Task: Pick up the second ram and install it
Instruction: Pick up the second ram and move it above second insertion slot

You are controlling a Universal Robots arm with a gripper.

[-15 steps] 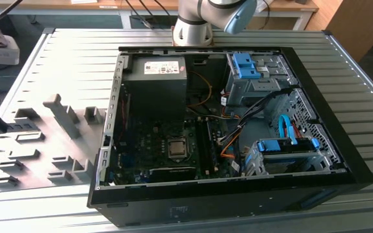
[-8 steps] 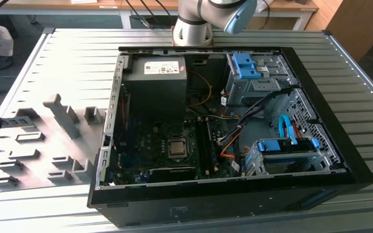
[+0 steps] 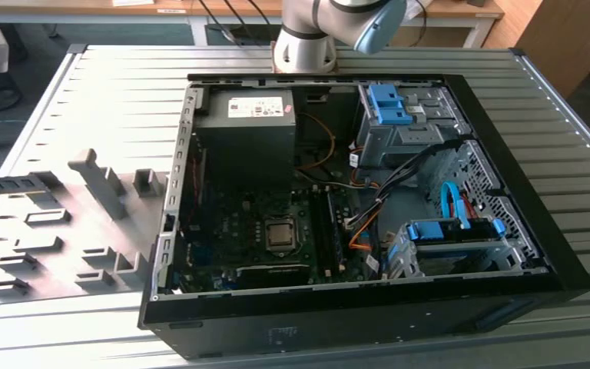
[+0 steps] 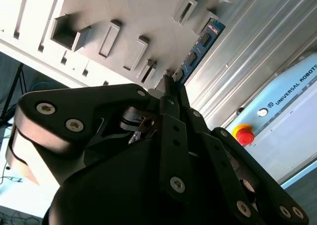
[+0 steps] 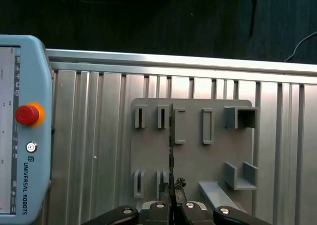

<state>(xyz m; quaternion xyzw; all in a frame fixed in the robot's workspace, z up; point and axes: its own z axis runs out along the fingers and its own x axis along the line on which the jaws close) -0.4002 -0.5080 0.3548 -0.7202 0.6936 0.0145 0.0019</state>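
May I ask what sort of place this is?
Probably a robotics lab bench for computer assembly: an open computer case lies on a slotted aluminium table by the robot arm's base, a teach pendant rests beside a grey fixture plate, and the gripper holds the second ram.

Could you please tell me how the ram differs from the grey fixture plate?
The ram is a blue board with dark chips; the plate is plain grey. The ram is a slim stick; the plate is broad, with raised blocks and slots. The ram is gripped at one end by the tool; the plate lies on the ribbed table. Both are flat and rectangular.
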